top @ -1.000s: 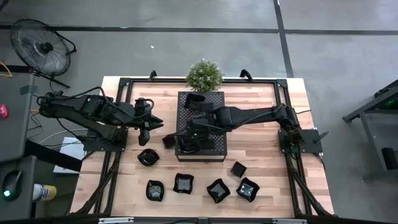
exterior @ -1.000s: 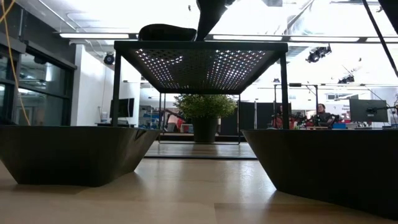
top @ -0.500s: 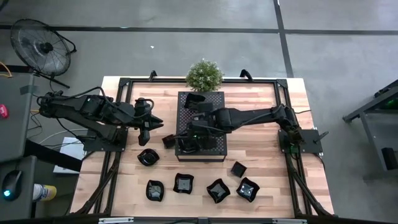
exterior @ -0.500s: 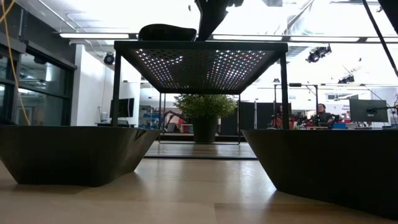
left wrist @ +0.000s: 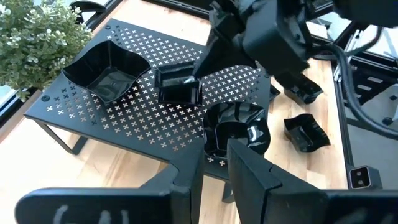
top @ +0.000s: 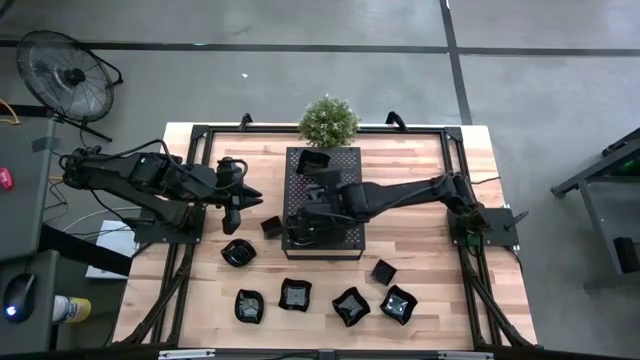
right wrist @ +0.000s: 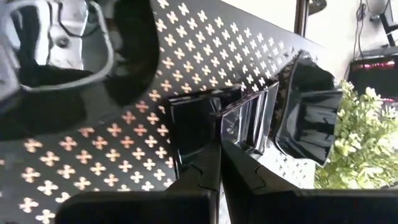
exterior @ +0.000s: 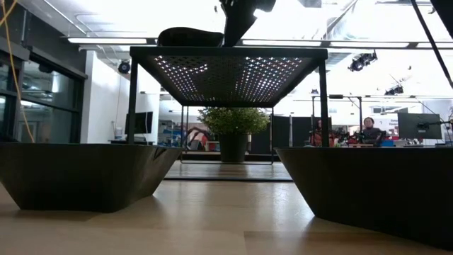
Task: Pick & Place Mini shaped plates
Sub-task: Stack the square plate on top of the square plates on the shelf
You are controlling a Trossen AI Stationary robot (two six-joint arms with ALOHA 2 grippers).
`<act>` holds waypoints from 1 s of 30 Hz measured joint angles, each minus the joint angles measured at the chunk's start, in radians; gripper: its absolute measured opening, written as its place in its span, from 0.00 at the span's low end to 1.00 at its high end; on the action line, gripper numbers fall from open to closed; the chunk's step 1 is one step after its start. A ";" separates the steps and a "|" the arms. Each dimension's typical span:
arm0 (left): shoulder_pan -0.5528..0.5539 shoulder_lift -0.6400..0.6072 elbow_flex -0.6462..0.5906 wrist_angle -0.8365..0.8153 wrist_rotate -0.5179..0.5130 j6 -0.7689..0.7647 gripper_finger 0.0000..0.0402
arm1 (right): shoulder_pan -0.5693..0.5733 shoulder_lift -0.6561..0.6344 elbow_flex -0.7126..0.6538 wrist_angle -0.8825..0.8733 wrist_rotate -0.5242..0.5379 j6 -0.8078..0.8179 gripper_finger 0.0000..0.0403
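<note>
Progress: 3 mini shaped plates on perforated tray point(top: 345, 235) so far — wavy one point(left wrist: 107, 76), small square one point(left wrist: 178, 85), round ruffled one point(left wrist: 235, 127). Our right pincer point(left wrist: 194, 76) clamped on square plate's rim, setting it down. Left pincer point(top: 232, 218) hovers beside tray, fingers narrow, holding nothing we see. 7 plates left on counter point(top: 420, 250), 4 in front row point(top: 295, 295).

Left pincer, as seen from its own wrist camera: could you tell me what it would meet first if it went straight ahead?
Most likely the wavy-rimmed dish at the perforated tray's near edge, directly beyond the left pincer; depth is uncertain, so it might pass above.
</note>
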 joint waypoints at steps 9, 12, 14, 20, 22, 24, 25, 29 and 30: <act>0.000 0.000 0.000 0.000 0.000 0.000 0.17 | 0.010 0.018 -0.001 -0.015 -0.002 0.014 0.00; 0.000 0.000 0.000 0.000 0.000 0.000 0.17 | 0.011 0.019 -0.001 -0.017 0.003 0.017 0.00; 0.000 0.000 0.000 0.000 0.000 0.001 0.17 | 0.011 0.019 -0.001 -0.017 0.005 0.017 0.00; 0.000 0.000 0.000 0.000 0.000 0.008 0.17 | 0.011 0.019 -0.001 -0.018 -0.010 0.009 0.00; 0.000 0.000 0.000 0.000 0.000 0.008 0.17 | 0.011 0.019 -0.001 -0.017 -0.013 0.009 0.00; 0.000 0.000 0.000 0.000 0.000 0.008 0.17 | 0.011 0.019 -0.001 -0.018 -0.013 0.009 0.00; 0.000 0.000 0.000 0.000 0.000 0.008 0.17 | 0.011 0.019 -0.001 -0.018 -0.017 0.009 0.00; 0.000 0.000 0.000 0.000 0.000 0.008 0.17 | 0.011 0.019 -0.001 -0.018 -0.040 0.008 0.00; 0.000 0.000 0.000 0.000 0.000 0.008 0.17 | 0.011 0.019 -0.001 -0.017 -0.045 0.008 0.00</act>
